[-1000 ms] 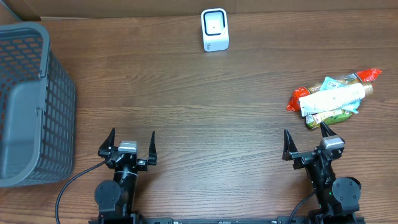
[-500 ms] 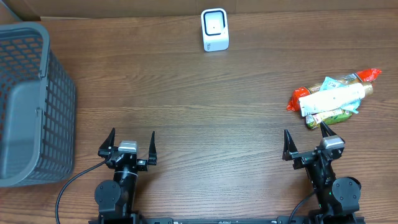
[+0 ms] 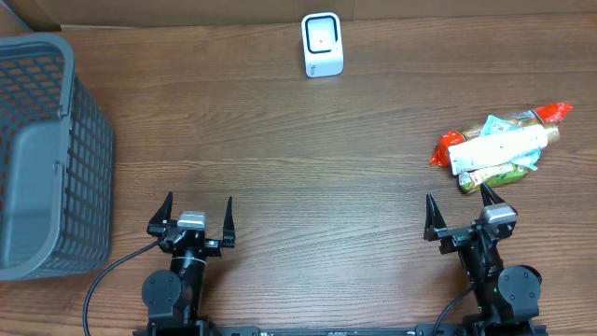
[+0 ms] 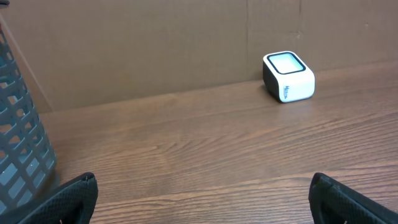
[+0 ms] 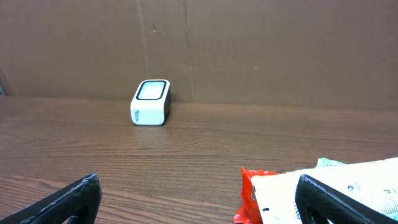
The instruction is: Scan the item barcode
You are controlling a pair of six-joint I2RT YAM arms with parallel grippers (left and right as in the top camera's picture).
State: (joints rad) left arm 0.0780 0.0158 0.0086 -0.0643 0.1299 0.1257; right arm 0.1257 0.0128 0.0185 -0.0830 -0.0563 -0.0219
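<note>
A pile of packaged items point(image 3: 501, 149) lies at the right of the table: a white pouch on top of an orange-red packet and a green one. The same pile point(image 5: 280, 196) shows close in front of the right wrist camera, behind the right finger. The white barcode scanner point(image 3: 322, 44) stands at the far middle; the scanner point(image 4: 288, 76) is upright in the left wrist view and the scanner point(image 5: 151, 102) shows in the right wrist view. My left gripper point(image 3: 195, 217) and right gripper point(image 3: 460, 213) sit near the front edge, both open and empty.
A grey mesh basket point(image 3: 42, 154) stands at the left edge; its wall point(image 4: 18, 149) fills the left of the left wrist view. A brown cardboard wall point(image 5: 249, 50) backs the table behind the scanner.
</note>
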